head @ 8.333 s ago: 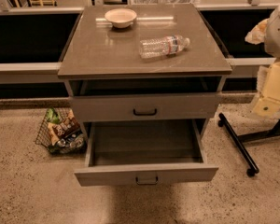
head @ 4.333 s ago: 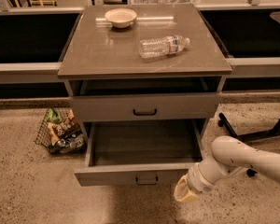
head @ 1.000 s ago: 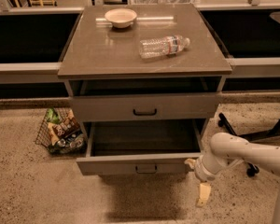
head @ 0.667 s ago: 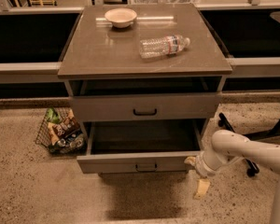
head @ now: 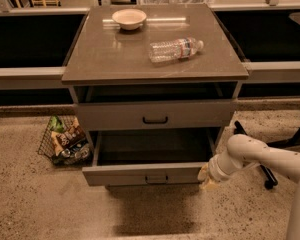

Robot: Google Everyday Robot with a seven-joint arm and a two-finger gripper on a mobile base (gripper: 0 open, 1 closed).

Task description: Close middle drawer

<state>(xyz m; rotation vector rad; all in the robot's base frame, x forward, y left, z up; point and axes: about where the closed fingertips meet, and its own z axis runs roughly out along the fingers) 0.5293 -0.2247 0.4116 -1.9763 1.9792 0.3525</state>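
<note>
The middle drawer point(head: 147, 174) is the low, wide grey one with a small dark bar handle point(head: 156, 179). It stands pulled partly out, and its shallow box is open to view. My gripper point(head: 206, 178) is at the right end of its front panel, touching or almost touching it, on a white arm point(head: 260, 156) that reaches in from the right. Above it, the grey drawer with the taller front point(head: 155, 115) and black handle is nearly shut.
A bowl point(head: 129, 18) and a lying water bottle point(head: 175, 49) rest on the cabinet top point(head: 110, 54). A wire basket of snacks point(head: 65, 141) stands on the floor to the left. A dark chair base point(head: 267, 176) is on the right, behind the arm.
The middle drawer sits further in than in the earliest frames. Over the last second my gripper has stayed at the drawer front's right end.
</note>
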